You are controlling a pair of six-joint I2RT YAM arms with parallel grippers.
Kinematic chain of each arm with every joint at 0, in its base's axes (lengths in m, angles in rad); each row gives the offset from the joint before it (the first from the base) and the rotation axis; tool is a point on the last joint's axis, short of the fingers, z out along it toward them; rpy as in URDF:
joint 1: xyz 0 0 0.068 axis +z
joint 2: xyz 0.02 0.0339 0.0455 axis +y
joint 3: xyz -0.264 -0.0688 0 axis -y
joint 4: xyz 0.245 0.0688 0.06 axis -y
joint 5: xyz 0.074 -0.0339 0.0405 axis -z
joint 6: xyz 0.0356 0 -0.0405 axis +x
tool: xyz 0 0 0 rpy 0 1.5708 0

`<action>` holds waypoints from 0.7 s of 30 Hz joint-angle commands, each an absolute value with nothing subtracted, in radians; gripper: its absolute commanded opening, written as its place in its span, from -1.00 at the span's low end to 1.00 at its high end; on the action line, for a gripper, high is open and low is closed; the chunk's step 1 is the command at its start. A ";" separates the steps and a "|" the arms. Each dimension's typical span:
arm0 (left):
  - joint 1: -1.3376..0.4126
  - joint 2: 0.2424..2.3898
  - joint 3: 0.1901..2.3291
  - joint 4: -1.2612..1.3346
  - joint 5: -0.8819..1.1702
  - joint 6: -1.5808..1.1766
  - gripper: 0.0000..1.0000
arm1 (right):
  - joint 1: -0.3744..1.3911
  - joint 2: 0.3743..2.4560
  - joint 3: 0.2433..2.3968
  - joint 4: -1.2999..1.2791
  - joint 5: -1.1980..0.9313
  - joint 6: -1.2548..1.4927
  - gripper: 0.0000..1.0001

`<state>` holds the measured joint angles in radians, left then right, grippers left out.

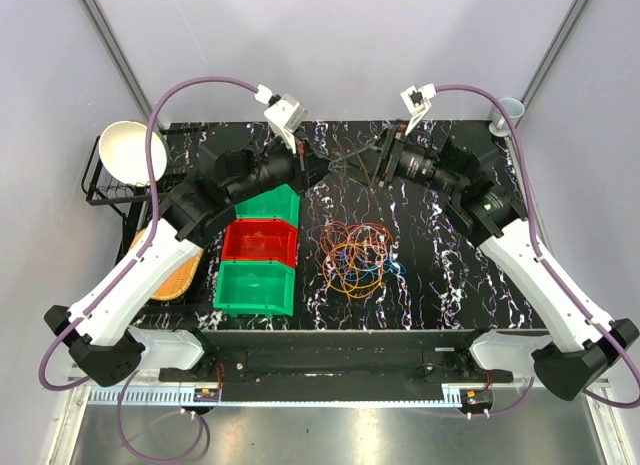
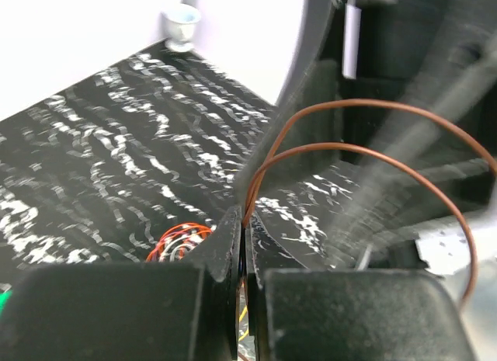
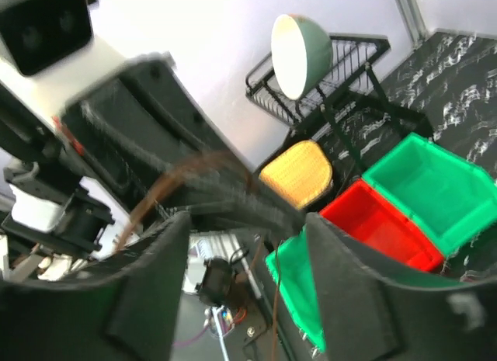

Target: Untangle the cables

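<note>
Three bins (image 1: 260, 241) beside the tangled cables (image 1: 352, 255); left fingers (image 2: 225, 252) pinching one brown cable (image 2: 373, 102), right fingers (image 3: 357, 283) spread apart.

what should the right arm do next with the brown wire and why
Probably back the right gripper away from the brown cable: it stands open with the blurred loop close in front, while the left gripper is shut on that cable.
</note>
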<state>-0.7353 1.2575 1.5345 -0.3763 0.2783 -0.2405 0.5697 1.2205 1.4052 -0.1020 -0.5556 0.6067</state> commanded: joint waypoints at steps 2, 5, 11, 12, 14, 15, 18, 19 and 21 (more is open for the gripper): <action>-0.727 1.218 1.595 -0.409 0.083 -0.206 -1.00 | 0.578 1.128 1.332 -0.213 -0.451 0.522 0.51; -0.715 1.212 1.611 -0.455 0.009 -0.181 -1.00 | 0.580 1.086 1.286 -0.314 -0.336 0.465 0.55; -0.643 1.200 1.592 -0.514 -0.087 -0.146 -1.00 | 0.580 1.032 1.186 -0.452 -0.135 0.429 0.57; -0.634 1.201 1.586 -0.514 -0.094 -0.146 -1.00 | 0.578 1.029 1.177 -0.465 -0.108 0.436 0.57; -0.606 1.206 1.571 -0.522 -0.127 -0.138 -1.00 | 0.578 1.028 1.151 -0.479 -0.098 0.451 0.57; -0.595 1.210 1.563 -0.522 -0.139 -0.137 -1.00 | 0.580 1.029 1.143 -0.480 -0.098 0.459 0.57; -0.542 1.229 1.534 -0.505 -0.135 -0.137 -1.00 | 0.578 1.043 1.121 -0.480 -0.110 0.480 0.55; -0.528 1.233 1.517 -0.496 -0.118 -0.137 -1.00 | 0.578 1.048 1.117 -0.480 -0.115 0.485 0.54; -0.491 1.246 1.500 -0.471 -0.107 -0.137 -1.00 | 0.580 1.060 1.114 -0.480 -0.120 0.488 0.54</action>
